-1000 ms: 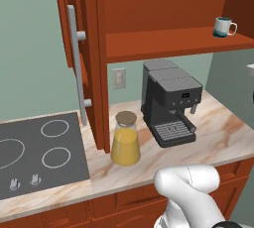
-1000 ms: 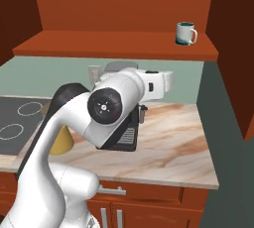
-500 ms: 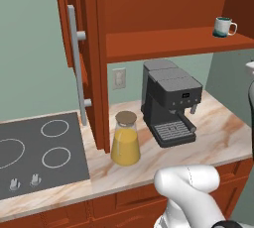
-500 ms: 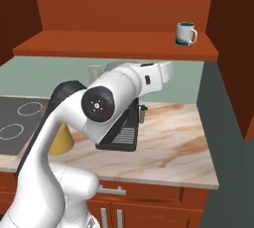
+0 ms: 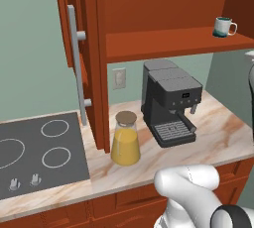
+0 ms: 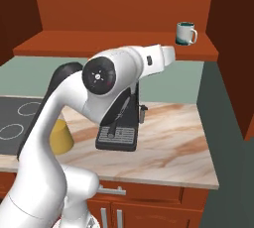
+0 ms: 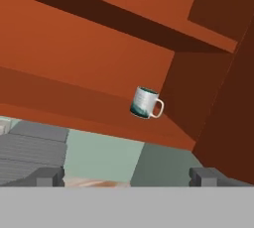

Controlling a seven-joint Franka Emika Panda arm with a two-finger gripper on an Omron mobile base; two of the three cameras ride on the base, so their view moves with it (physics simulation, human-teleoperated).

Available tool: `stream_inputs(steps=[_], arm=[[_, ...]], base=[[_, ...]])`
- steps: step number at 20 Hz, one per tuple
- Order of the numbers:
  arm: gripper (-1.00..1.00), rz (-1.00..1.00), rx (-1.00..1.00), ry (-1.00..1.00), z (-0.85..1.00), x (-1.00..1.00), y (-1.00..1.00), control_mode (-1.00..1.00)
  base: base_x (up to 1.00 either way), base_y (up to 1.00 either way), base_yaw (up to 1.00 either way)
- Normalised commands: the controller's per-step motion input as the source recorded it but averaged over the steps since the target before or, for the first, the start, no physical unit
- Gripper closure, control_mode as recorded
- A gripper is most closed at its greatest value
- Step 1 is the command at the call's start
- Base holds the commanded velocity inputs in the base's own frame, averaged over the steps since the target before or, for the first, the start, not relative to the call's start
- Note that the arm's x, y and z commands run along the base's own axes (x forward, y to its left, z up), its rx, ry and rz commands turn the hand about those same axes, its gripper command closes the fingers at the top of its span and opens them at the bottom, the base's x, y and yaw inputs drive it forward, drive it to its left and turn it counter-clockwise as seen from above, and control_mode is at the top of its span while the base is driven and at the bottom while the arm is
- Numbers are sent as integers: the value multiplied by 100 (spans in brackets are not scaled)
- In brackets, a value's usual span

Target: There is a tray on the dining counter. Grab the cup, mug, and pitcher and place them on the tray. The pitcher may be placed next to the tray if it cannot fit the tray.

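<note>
A white mug point(image 5: 224, 26) with a teal band stands upright on the open cabinet shelf at the upper right, handle to the right; it is also the mug point(image 6: 185, 33) and the mug point(image 7: 145, 103). My gripper point(image 7: 126, 176) is open and empty, pointing up at the mug from below and well short of it. The glass pitcher point(image 5: 125, 140), with a cork lid and orange liquid, stands on the counter beside the stovetop; my arm partly hides the pitcher point(image 6: 62, 138). The tray, the cup and the dining counter are out of view.
A dark coffee machine point(image 5: 168, 103) stands on the marbled counter point(image 5: 228, 138) under the shelf point(image 6: 119, 48). An open cabinet door point(image 5: 79, 63) with a long handle hangs left of the pitcher. A black stovetop point(image 5: 34, 147) lies at the left.
My hand has lifted and tilted upward toward the shelf with the mug. The jaws stay wide. The mug, the pitcher and the base have not moved.
</note>
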Motion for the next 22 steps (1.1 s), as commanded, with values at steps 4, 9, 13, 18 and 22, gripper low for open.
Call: stream_inputs(steps=[4, 9, 13, 18, 22], arm=[[-100, 0, 2, 10, 10, 19, -17, -100], [-100, 0, 2, 1, 0, 30, -24, -100], [-100, -1, 0, 0, 0, 37, -3, -100], [-100, -3, 0, 0, 0, 41, 0, -100], [-100, -3, 0, 0, 0, 45, 0, -100]], base=[[0, 0, 0], [0, 0, 0], [0, 0, 0], [0, 0, 0], [0, 0, 0]])
